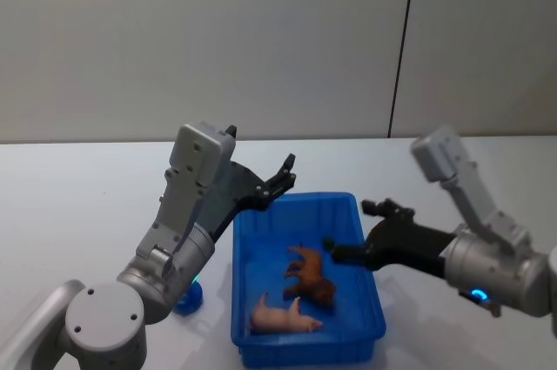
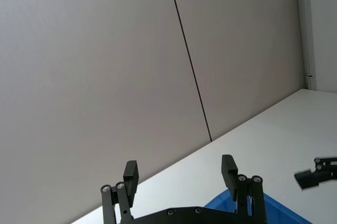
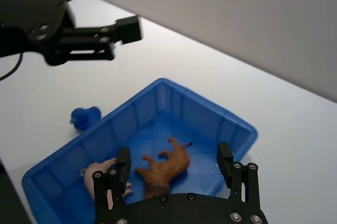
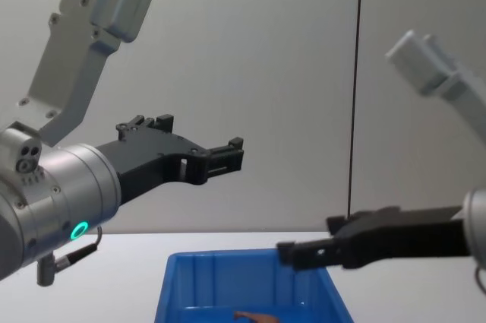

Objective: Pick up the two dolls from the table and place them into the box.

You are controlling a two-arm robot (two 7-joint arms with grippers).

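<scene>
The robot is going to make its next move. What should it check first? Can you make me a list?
1. The brown doll is inside the blue box: ok, it lies on the box floor.
2. The pink doll is inside the box: ok, it lies beside the brown one.
3. The left gripper is open and empty: ok, it hangs above the box's far side.
4. The right gripper is open and empty: ok, it is over the box's right rim.
5. No toys left on the table: not ok, a small blue toy sits by the box's left side.
</scene>
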